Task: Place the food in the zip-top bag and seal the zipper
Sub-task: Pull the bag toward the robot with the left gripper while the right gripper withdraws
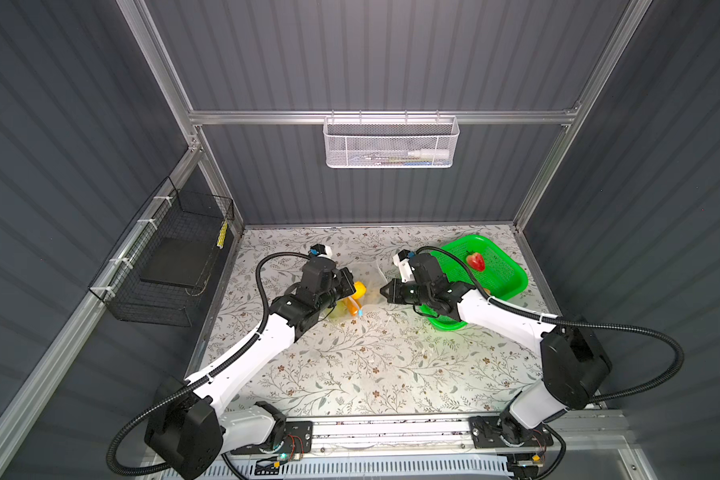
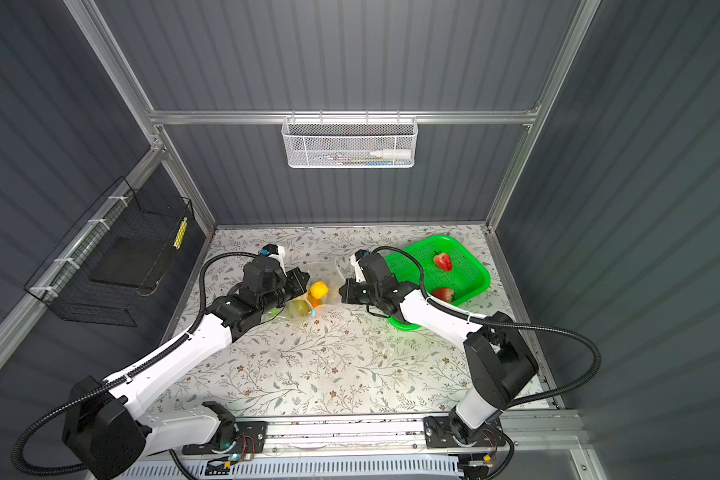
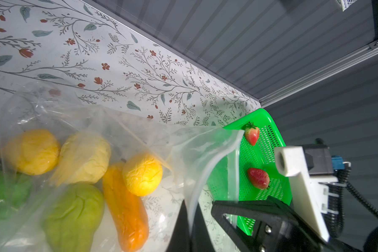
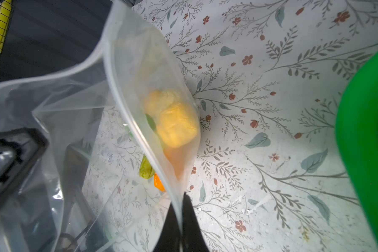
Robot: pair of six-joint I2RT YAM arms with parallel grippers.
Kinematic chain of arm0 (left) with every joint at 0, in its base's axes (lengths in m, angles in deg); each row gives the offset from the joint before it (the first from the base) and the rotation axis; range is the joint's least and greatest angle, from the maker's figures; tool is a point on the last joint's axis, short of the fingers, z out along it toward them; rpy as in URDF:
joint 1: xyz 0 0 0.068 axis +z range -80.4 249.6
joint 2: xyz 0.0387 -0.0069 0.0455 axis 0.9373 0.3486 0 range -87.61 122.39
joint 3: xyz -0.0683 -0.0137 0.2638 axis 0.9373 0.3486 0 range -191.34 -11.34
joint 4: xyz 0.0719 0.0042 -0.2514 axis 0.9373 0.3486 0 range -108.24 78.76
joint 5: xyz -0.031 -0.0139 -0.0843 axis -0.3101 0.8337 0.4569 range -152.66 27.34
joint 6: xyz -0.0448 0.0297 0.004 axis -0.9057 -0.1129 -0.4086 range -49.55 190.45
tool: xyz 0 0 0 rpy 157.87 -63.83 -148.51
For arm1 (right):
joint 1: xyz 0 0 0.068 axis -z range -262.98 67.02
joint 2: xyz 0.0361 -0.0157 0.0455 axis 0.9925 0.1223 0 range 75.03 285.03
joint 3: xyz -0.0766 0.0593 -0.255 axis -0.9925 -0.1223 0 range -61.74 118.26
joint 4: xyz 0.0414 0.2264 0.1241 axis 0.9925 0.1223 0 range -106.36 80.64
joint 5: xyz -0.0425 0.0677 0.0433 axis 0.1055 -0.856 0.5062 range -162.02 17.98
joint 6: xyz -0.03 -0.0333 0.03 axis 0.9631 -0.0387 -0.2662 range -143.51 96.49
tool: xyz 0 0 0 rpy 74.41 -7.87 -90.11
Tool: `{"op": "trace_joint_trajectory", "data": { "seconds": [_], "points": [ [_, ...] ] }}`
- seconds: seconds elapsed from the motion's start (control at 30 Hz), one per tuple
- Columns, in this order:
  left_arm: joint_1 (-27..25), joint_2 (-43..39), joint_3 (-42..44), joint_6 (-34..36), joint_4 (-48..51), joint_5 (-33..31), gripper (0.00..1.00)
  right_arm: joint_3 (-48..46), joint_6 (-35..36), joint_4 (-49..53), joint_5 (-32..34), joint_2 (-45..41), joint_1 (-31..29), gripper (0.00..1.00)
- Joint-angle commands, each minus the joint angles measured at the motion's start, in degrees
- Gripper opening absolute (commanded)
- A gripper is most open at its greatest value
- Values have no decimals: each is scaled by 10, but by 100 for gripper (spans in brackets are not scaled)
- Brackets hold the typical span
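Note:
The clear zip-top bag point(image 1: 366, 272) point(image 3: 201, 148) lies mid-table between both arms, its mouth held up and apart. Inside it lies food: yellow pieces point(image 3: 142, 174), an orange one point(image 3: 127, 209) and green ones point(image 3: 74, 216). My left gripper point(image 3: 191, 209) point(image 1: 351, 286) is shut on one lip of the mouth. On the opposite lip my right gripper point(image 4: 180, 203) point(image 1: 383, 291) is shut. The zipper's light-blue slider point(image 1: 360, 312) sits at the near end. Two red strawberries point(image 3: 252, 135) point(image 3: 258, 181) lie in the green basket point(image 3: 268, 122).
The green basket point(image 1: 516, 274) stands at the back right, partly under my right arm. A black wire cage point(image 1: 163, 257) hangs on the left wall. On the back wall hangs a white mesh basket point(image 1: 391, 143). Flower-patterned tabletop point(image 1: 371, 365) spreads toward the front.

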Motion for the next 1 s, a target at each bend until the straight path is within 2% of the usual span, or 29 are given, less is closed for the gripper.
{"op": "trace_joint_trajectory", "data": {
  "seconds": [0.0,0.27,0.43,0.57,0.73,0.97],
  "points": [
    [-2,-24,-26,28,24,-28,0,47,22,2,-4,-20,-1,0],
    [-2,-84,-92,88,54,-107,0,188,96,73,-25,-20,-1,0],
    [-2,-129,-100,104,52,-153,0,214,123,89,-16,-29,1,0],
    [-2,-157,-96,112,50,-174,0,210,114,97,-21,-17,7,0],
    [-2,-162,-90,114,49,-173,0,202,83,96,-74,13,15,2],
    [-2,-134,-52,74,40,-137,0,190,68,103,-93,47,22,4]
  ]
}}
